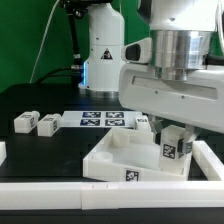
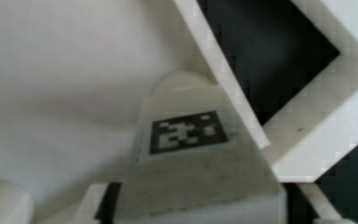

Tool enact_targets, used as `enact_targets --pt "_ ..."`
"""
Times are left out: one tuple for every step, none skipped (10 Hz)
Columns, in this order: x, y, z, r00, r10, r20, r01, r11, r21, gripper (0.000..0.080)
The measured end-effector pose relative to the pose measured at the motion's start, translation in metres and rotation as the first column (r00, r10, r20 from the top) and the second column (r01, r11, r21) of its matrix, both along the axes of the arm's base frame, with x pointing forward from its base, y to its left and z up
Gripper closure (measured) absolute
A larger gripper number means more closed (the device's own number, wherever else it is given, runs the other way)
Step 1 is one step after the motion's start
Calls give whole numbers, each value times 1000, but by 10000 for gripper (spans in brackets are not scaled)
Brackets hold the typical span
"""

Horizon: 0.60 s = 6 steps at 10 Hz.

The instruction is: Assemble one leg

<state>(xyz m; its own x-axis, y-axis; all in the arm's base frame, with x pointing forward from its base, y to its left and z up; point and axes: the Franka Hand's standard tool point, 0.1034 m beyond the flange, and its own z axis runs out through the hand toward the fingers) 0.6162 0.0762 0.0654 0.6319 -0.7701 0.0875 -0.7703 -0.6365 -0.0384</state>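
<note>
At the exterior view's left, two loose legs (image 1: 25, 122) (image 1: 47, 125) lie side by side on the dark counter (image 1: 60, 145), each a small white block with a black-and-white tag on a face. Just to their right the marker board (image 1: 100, 119) lies flat on the counter, its tags in two rows.

Nearer the camera, in the middle, sits the large white panel (image 1: 120, 158), a tag on its front edge. A white rail (image 1: 60, 194) runs along the front of the scene.

At the exterior view's right, the arm's broad white wrist hangs low over the panel's right side. Below it the hand (image 1: 172, 140) is opening its two fingers around a leg (image 1: 170, 148) — upright, tag facing the camera, at the panel's right part. Whether the leg's base touches the panel cannot be told.

The wrist view shows that leg (image 2: 190, 140) close up, its tag in the middle, with a panel edge (image 2: 291, 110) slanting beside it; the picture is blurred.
</note>
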Motion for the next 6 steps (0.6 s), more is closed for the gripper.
enact_targets --pt "0 -2 0 1000 1 0 -1 1000 -4 489" --pt "0 -2 0 1000 1 1 -1 1000 -3 489" --pt "0 -2 0 1000 1 1 -1 1000 -3 331" --pt "0 -2 0 1000 1 1 -1 1000 -3 214" --pt "0 -2 0 1000 1 1 -1 1000 -3 214" --pt "0 -2 -1 1000 1 1 -1 1000 -4 162"
